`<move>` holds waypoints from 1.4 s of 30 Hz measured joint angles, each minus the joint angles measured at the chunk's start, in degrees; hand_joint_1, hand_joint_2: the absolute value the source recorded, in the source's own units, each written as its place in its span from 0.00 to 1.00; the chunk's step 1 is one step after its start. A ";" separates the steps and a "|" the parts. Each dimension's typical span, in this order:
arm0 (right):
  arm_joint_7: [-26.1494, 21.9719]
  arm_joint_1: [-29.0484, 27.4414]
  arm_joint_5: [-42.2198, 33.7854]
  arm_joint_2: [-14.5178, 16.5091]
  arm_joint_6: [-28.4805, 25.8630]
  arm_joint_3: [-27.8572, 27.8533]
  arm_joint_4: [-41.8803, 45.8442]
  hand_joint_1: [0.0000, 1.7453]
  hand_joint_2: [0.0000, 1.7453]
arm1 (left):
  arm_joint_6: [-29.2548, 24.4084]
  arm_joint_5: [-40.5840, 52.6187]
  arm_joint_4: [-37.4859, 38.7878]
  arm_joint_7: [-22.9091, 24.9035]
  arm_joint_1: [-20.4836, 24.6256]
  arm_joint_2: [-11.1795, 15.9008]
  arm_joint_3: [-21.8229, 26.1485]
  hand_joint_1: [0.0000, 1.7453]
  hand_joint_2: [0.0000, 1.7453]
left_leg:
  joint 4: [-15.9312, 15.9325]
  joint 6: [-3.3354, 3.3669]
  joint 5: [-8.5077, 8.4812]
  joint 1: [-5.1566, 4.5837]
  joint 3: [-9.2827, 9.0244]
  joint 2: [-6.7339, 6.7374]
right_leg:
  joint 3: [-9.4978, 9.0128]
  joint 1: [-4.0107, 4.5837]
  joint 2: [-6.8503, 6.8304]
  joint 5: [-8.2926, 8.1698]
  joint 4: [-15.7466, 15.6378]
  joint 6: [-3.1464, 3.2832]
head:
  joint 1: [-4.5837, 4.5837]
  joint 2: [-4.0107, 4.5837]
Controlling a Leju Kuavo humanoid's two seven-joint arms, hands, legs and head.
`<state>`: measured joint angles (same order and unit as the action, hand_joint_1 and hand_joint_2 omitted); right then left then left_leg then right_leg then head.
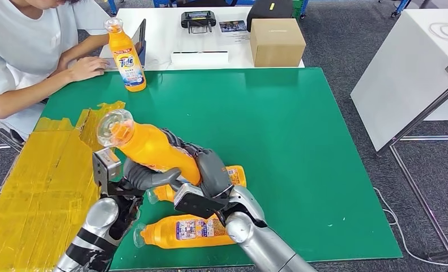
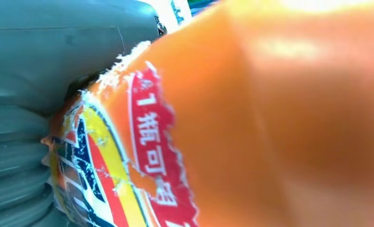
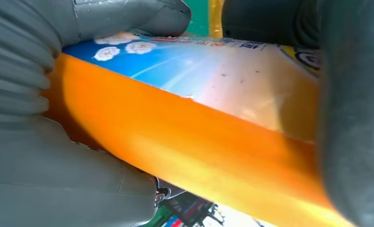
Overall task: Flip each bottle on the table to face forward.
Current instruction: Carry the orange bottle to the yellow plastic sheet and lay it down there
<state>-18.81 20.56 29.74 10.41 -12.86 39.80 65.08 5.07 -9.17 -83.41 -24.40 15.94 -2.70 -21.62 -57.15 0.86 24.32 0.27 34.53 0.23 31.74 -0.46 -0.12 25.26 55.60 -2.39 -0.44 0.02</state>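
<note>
Orange plastic dominates the near scene: a tall orange detergent bottle with a clear cap (image 1: 148,148) is lifted off the green table mat (image 1: 301,147) and clasped between both hands. The left hand (image 1: 145,177) wraps its grey thumb and fingers under the lower body; the right hand (image 1: 210,170) closes over the base end from the other side. In the left wrist view the torn red-and-yellow label (image 2: 142,156) lies against the palm, and the right wrist view shows the blue-and-white label (image 3: 185,66) under the thumb.

The held bottle's long axis is tilted, cap end up and away toward the robot's left, base buried between the palms. Both hands are equally close; any turning, I judge, must happen about this axis, with one hand loosening.

Just below the hands, two more orange bottles lie flat: one (image 1: 187,229) nearest the robot with its cap to the left, another (image 1: 235,174) largely hidden behind the right hand.

Well beyond the hands, a fourth orange bottle (image 1: 128,56) stands upright, label facing the robot, beside a seated person's hand (image 1: 85,68).
</note>
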 joint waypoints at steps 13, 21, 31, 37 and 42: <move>-0.76 0.71 -0.61 0.69 -1.42 0.51 1.88 0.00 1.00 | -1.57 -2.40 -6.04 -1.59 -2.33 -0.48 2.94 1.00 1.00 | 0.00 0.00 0.00 0.00 0.01 0.18 | 0.04 -0.01 0.02 0.00 0.00 0.00 | -0.01 0.00; -4.06 -4.95 -3.98 -1.88 -7.95 -2.63 9.94 0.00 1.00 | -33.31 45.08 -9.00 -1.43 2.27 3.71 7.01 1.00 1.00 | 0.00 -0.01 0.00 0.01 0.05 0.12 | 0.06 0.02 0.00 0.00 0.00 0.00 | -0.01 0.00; -5.56 -12.44 -4.50 -6.47 -11.04 -11.96 25.46 0.00 1.00 | -31.61 82.92 -0.50 12.03 6.94 21.15 6.29 1.00 1.00 | 0.02 -0.04 -0.01 0.02 0.04 0.36 | 0.13 0.02 0.17 -0.02 0.03 0.02 | 0.02 0.00; -6.45 -15.98 -4.27 -7.78 -12.52 -16.17 30.56 0.00 1.00 | -21.85 86.58 2.88 15.03 7.40 31.30 5.57 1.00 1.00 | 0.02 -0.06 0.00 0.05 0.07 0.43 | 0.20 0.04 0.17 -0.01 0.04 0.03 | 0.02 0.00; -6.59 -17.50 -3.44 -8.34 -12.80 -18.17 32.87 0.00 1.00 | -11.52 82.72 3.84 15.16 7.92 37.38 4.31 1.00 1.00 | 0.03 -0.06 0.00 0.05 0.09 0.45 | 0.21 0.04 0.18 0.00 0.04 0.04 | 0.03 0.00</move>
<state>-25.40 3.06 26.30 2.07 -25.66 21.63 97.96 -6.44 73.55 -79.57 -9.23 23.86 34.67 -17.31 -57.12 0.80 24.32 0.31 34.62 0.67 31.95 -0.42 0.06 25.25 55.64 -2.35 -0.40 0.02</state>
